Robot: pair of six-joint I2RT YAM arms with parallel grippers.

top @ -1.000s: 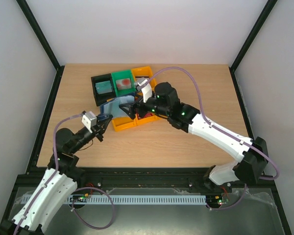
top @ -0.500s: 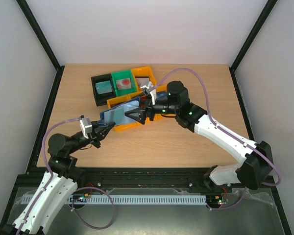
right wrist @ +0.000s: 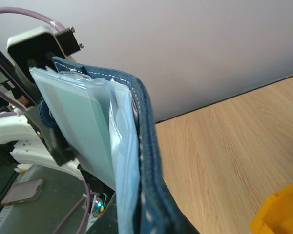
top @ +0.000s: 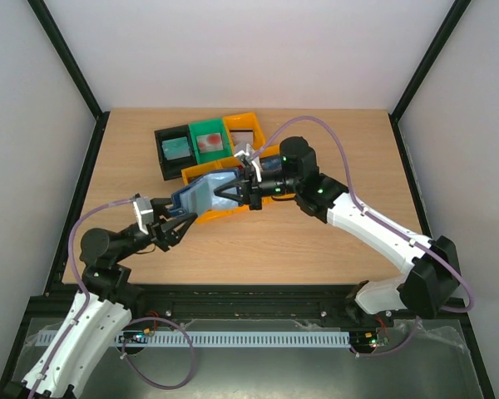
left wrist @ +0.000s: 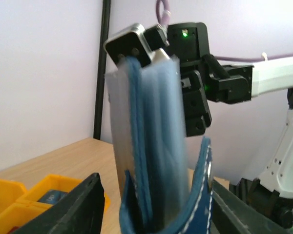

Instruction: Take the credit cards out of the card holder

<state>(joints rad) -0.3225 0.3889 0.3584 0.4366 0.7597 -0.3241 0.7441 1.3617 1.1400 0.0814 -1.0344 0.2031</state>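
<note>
The card holder (top: 201,194), navy outside and pale blue inside, hangs in the air above the front orange bin. My right gripper (top: 234,192) is shut on its far end. Around its near end my left gripper (top: 181,214) stands open, both fingers clear of the leather. The left wrist view shows the card holder (left wrist: 154,146) upright between the spread fingers (left wrist: 80,204). In the right wrist view its navy edge (right wrist: 149,151) faces me, with a pale green leaf (right wrist: 80,122) among the slots; I cannot tell if that is a card. Credit cards lie in the bins: teal (top: 176,149), red (top: 209,143), grey (top: 245,138).
A black bin (top: 163,154), a green bin (top: 208,127) and an orange bin (top: 243,120) stand in a row at the back of the table. Another orange bin (top: 208,218) sits under the card holder. Black frame posts (top: 66,58) flank the wooden table.
My right gripper has shut on the card holder's far end. The left gripper, shut on the near end before, has opened its jaws around it.
</note>
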